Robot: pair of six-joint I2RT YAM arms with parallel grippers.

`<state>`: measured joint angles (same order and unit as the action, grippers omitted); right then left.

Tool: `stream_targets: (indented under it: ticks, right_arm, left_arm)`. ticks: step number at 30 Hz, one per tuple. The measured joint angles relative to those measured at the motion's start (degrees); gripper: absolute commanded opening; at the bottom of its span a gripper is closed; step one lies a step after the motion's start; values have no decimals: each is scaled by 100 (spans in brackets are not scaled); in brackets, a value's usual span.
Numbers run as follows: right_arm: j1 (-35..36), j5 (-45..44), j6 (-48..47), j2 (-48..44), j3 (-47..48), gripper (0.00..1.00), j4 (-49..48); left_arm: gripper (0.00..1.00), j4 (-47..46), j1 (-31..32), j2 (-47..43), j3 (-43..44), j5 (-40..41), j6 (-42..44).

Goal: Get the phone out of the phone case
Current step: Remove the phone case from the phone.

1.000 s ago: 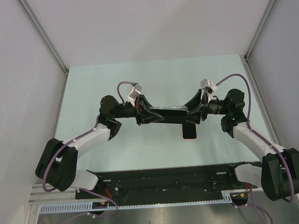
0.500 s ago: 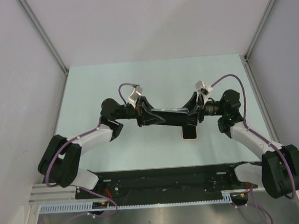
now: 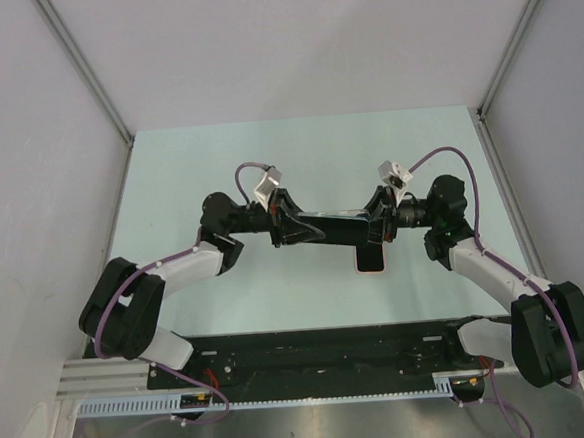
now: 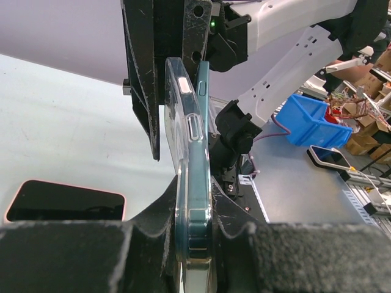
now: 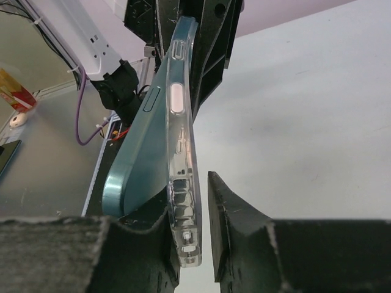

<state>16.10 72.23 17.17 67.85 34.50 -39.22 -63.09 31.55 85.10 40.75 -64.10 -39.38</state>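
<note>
Mid-peel step: the left arm holds the device in the air above the pale green surface (image 3: 268, 161), reaching across to the right gripper. Left gripper (image 4: 194, 226) jaws clenched on one end, pinching phone (image 4: 201, 183) and phone case (image 4: 177, 91) together. Right gripper (image 5: 186, 207) jaws still closing on the other end, and there they seem about to pinch only the case lip; the phone's corner sits outside the jaws, against one finger. At that end the case is bowed away from the phone with a gap showing, while at the left end it is seated. Judgement: partly released, not out yet. The next move likely calls for the right arm to pull the case further off while the left holds firm, or a regrip on bare phone, since the left jaws clamp both layers and may block the slide. The phone is a teal slab with a matte metal edge, rounded corners and a slim side button. The case is clear, flexible plastic, glossy, with moulded button bumps and port cutouts. A second phone (image 3: 371, 259), pink-rimmed with a dark screen, lies flat on the surface below, well apart from both grippers.
</note>
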Motion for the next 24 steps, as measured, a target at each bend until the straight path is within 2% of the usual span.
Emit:
stream_targets:
  ticks: [5, 6, 8, 17, 24]
  right_arm:
    - [-2, -37, -140, 0, -15, 17, 179]
    - [-2, -39, -164, 0, -22, 8, 205]
    - [-2, -48, -216, 0, -33, 0, 234]
    - [-9, -142, -289, -15, -42, 0, 435]
    - [11, -140, -354, -59, -44, 0, 474]
  left_arm:
    - [1, -48, 0, 101, 0, 13, -42]
    - [4, -59, 0, 120, 0, 13, -66]
    - [7, -72, 0, 157, 0, 31, -81]
    - [17, -74, -2, 212, 0, 46, -118]
    - [44, -37, 7, 212, 0, 238, -96]
